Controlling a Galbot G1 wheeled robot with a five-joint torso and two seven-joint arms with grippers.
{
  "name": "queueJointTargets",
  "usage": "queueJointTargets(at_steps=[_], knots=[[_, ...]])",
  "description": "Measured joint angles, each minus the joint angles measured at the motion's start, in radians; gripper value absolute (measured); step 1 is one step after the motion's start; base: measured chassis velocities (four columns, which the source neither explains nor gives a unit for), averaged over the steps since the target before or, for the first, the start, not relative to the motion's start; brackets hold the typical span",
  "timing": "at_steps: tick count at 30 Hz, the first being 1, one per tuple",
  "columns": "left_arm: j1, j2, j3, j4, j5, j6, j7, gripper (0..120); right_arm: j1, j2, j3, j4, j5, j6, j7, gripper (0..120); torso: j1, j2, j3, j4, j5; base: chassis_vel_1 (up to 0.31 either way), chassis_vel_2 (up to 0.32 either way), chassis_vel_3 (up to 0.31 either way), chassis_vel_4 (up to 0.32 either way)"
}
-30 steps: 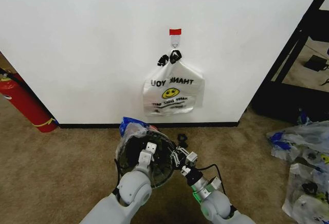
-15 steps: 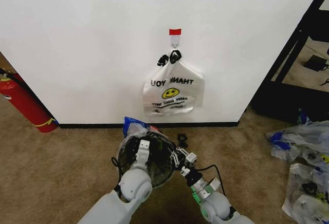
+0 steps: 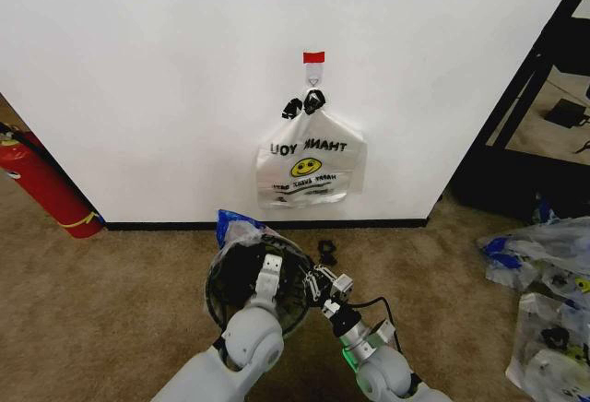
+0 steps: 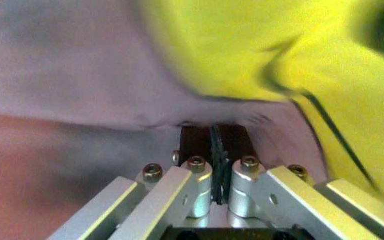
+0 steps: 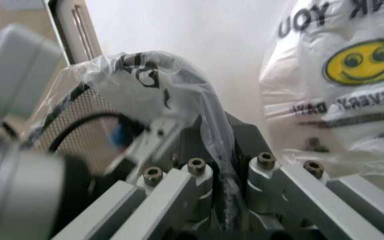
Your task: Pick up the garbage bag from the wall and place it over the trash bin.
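The black mesh trash bin stands on the carpet before the wall. The translucent garbage bag is draped over the bin's mouth, with a blue tab at its far rim. My left gripper is over the bin, shut on the bag film. In the left wrist view its fingers pinch the film beside the yellow smiley print. My right gripper is at the bin's right rim, shut on a fold of the bag next to the mesh.
A like smiley bag with black handle clips hangs from the hook under the red tape. A red fire extinguisher stands at the left. A black clip lies on the carpet. Several loose bags lie at the right, near a black frame.
My left gripper swung slightly left over the bin, then back right, pulling the bag film with it. The right gripper has barely moved.
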Motion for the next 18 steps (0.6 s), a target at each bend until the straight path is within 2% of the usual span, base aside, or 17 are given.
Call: queueJointTargets(at_steps=[5, 12, 15, 16, 18], knots=[[-0.006, 0.041, -0.043, 0.005, -0.028, 0.0, 0.007, 0, -0.003, -0.007, 0.007, -0.003, -0.004, 0.001, -0.016, 0, 0.0, 0.0, 0.0, 0.0, 0.0001, 0.0, 0.0, 0.0, 0.0], [0.035, 0.055, -0.056, -0.014, -0.032, 0.0, 0.014, 0, 0.004, -0.006, 0.006, -0.002, 0.005, 0.001, -0.017, 0, 0.0, 0.0, 0.0, 0.0001, 0.0, 0.0, 0.0, 0.0, 0.0], [0.072, 0.057, -0.051, -0.04, -0.035, 0.0, 0.031, 0, 0.008, -0.005, 0.003, 0.005, 0.032, -0.002, -0.006, 0, 0.0, 0.0, 0.0, 0.0001, -0.0001, 0.0, 0.0, 0.0, 0.0], [0.102, 0.061, -0.031, -0.088, -0.05, 0.0, 0.068, 0, 0.01, 0.003, -0.001, 0.001, 0.038, -0.003, -0.003, 0, 0.0, 0.0, 0.0, 0.0, 0.0, 0.0, 0.0, 0.0, 0.0], [0.114, 0.062, -0.02, -0.115, -0.052, -0.002, 0.079, 0, 0.015, 0.011, 0.0, -0.013, 0.037, 0.002, -0.005, 0, 0.0, 0.0, 0.0, 0.0001, 0.0, 0.0, 0.0, 0.0, 0.0]])
